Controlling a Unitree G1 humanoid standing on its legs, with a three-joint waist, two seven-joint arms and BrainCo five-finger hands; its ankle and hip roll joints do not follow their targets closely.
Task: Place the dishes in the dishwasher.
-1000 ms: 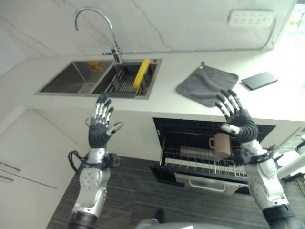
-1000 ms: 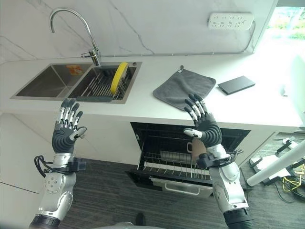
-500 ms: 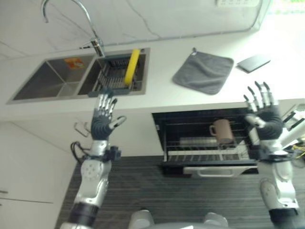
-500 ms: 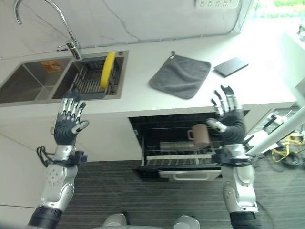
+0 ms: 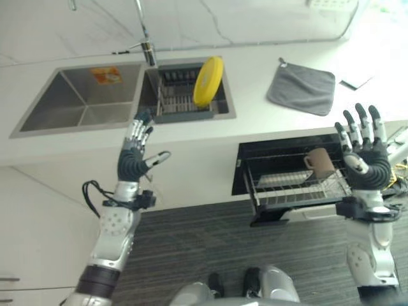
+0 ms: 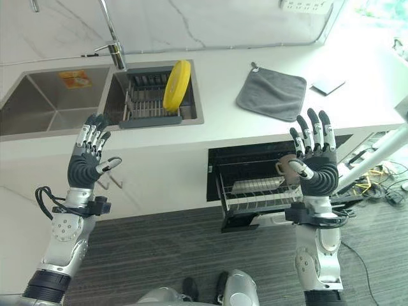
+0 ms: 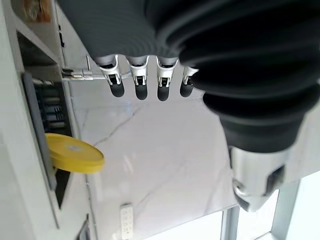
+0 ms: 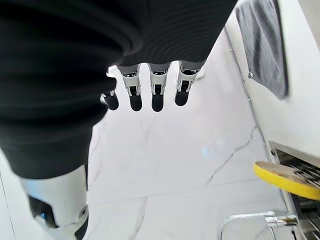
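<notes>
The left hand (image 5: 132, 162) is raised in front of the counter edge below the sink (image 5: 76, 102), fingers spread and empty, a ready posture for reaching up to the yellow plate (image 5: 208, 81), which stands on edge in the drying rack (image 5: 178, 102) in the sink's right basin beside the tap (image 5: 146, 48). To the right, the dishwasher (image 5: 245, 166) stands open with its rack (image 5: 296, 188) pulled out, holding a flat plate (image 5: 277, 180) and a brown mug (image 5: 320, 162). The right hand (image 5: 364, 159) hovers beside it, fingers straight and empty, and a grey cloth (image 5: 303, 89) lies on the counter above; the counter edge and rack wires probably obstruct the plate's path.
</notes>
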